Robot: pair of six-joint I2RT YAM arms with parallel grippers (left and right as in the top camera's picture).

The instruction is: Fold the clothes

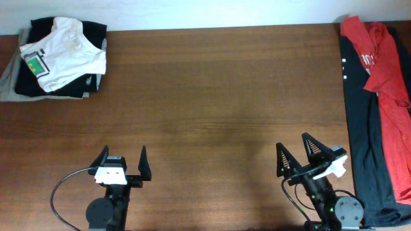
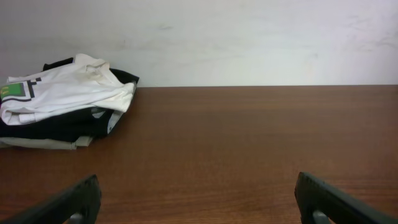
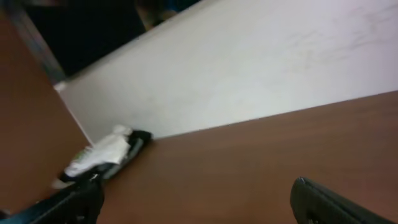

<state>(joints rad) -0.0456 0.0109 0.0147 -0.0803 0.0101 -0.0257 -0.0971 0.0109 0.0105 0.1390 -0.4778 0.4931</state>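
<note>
The red-orange T-shirt (image 1: 385, 70) lies crumpled at the far right edge of the table, on top of a long black garment (image 1: 363, 147); part of a white print shows on it. My left gripper (image 1: 122, 160) is open and empty at the front left, its fingers wide apart in the left wrist view (image 2: 198, 199). My right gripper (image 1: 297, 153) is open and empty at the front right, left of the T-shirt and apart from it. In the right wrist view (image 3: 196, 199) its fingers are spread over bare wood; the T-shirt is out of that view.
A pile of folded clothes with a white shirt with a green patch (image 1: 61, 54) on top sits at the back left corner; it also shows in the left wrist view (image 2: 62, 96) and the right wrist view (image 3: 102, 155). A white wall (image 2: 249, 37) runs behind the brown table (image 1: 212, 109).
</note>
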